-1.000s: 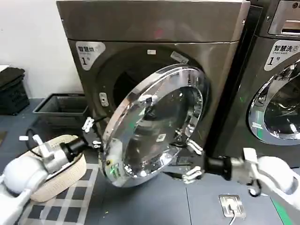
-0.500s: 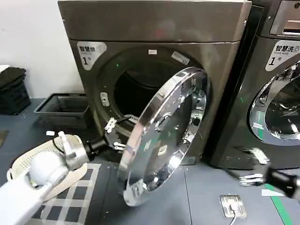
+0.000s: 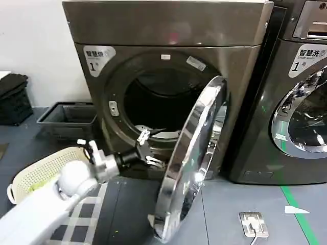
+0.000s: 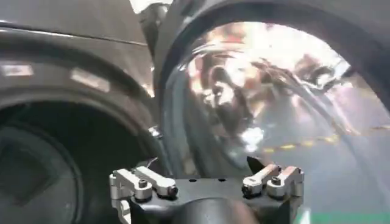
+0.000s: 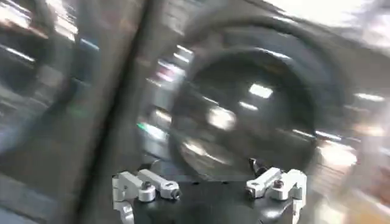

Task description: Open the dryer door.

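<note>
Dryer door swung approx. edge-on, drum exposed.
We judge it heavy, stiff, slick chrome; push inner rim w/ left end effector, released.

The left tool is seen with fingers spread (nothing held), just before the door's inner glass; the dark drum opening is seen beside it.

Even indoor light; glare on chrome dryer door; right wrist view heavily motion-blurred.
</note>
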`<action>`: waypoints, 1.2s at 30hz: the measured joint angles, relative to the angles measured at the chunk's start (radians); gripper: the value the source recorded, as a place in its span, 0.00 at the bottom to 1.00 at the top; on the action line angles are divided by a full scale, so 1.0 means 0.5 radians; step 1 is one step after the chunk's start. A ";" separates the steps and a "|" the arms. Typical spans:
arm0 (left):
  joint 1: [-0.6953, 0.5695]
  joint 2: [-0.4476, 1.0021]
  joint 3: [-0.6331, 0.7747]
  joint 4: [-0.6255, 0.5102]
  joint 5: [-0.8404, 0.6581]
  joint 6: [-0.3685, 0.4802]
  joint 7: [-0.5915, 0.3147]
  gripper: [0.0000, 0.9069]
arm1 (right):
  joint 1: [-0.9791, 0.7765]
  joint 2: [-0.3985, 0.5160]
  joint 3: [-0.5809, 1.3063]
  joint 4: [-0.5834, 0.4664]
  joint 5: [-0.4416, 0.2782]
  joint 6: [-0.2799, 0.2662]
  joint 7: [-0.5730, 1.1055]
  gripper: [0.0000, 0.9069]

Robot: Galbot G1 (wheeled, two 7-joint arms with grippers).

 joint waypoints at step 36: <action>-0.504 -0.644 0.711 0.336 0.382 -0.093 -0.156 1.00 | -0.020 0.560 0.419 -0.479 -0.508 -0.834 0.993 1.00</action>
